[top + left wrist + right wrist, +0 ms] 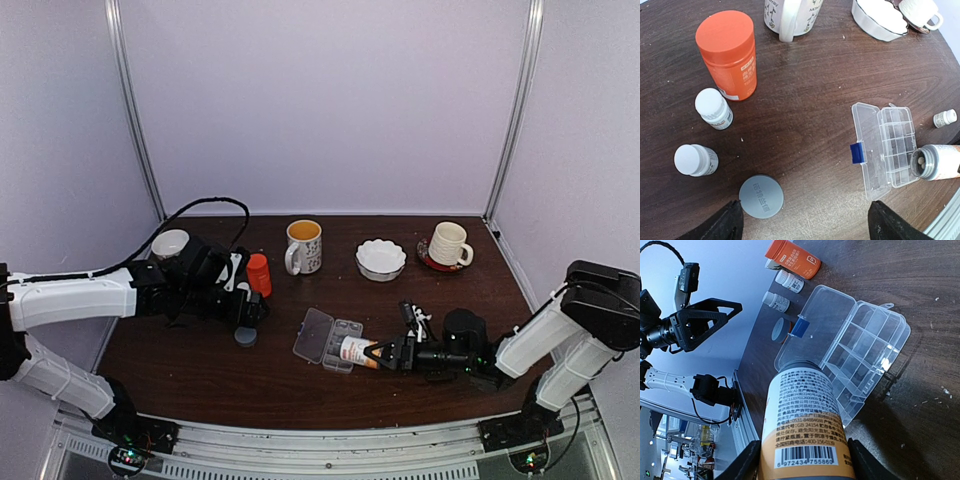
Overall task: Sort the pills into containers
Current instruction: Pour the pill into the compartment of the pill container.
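Now clamped between the half-closed fingers of the right gripper [383,353]: a labelled bottle [802,410], lying on its side, uncapped mouth right at the edge of the clear organizer box [896,131], with a few whitish pills [920,161] visible inside this mouth. Spread wide and holding nothing, above the table [805,100] near a grey cap [761,196]: the left gripper [807,226]. Box lying near the table middle, lid [867,150] folded open flat to the side.

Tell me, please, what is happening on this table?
The right tool holds an open white-and-orange labelled bottle on its side, mouth at the clear plastic organizer box, whose lid is open. The left tool hangs open above a round grey cap lying on the dark wooden table.
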Tool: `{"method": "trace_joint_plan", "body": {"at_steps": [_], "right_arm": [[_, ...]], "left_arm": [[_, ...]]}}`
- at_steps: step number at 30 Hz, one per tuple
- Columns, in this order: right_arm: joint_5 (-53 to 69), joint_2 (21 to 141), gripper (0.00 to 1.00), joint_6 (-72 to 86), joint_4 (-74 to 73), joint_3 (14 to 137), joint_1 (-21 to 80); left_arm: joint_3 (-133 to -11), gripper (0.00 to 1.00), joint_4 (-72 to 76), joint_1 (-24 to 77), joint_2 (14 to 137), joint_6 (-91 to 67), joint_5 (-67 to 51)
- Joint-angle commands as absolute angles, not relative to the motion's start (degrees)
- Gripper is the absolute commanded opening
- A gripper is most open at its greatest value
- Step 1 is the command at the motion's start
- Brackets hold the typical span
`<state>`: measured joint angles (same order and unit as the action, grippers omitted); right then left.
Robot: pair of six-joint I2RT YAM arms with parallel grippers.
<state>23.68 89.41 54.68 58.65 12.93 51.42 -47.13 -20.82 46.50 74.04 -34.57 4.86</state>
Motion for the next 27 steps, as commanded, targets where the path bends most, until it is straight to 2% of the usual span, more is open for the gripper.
{"method": "trace_joint_plan", "body": {"at_steps": [1,8,17,27], "right_arm": [[22.8,88.4,0.0,54.7,57.8,13.9,51.8],[23.0,88.0,0.0,54.4,57.1,14.1,52.2],[23.7,86.9,0.0,54.2,57.2,14.5,52.7],[23.7,87.1,0.0,54.3,57.3,14.4,52.7]], "left_arm": [[-46.5,0.89,-18.4,46.7,74.2,-33.7,3.9],[-46.5,0.85,-16.1,46.7,75.5,-33.4,0.1],[-46.6,0.83,-8.5,46.7,80.3,-35.3,-10.6],[-48.2,0.82,-7.9,46.9,84.0,-34.9,-12.6]]}}
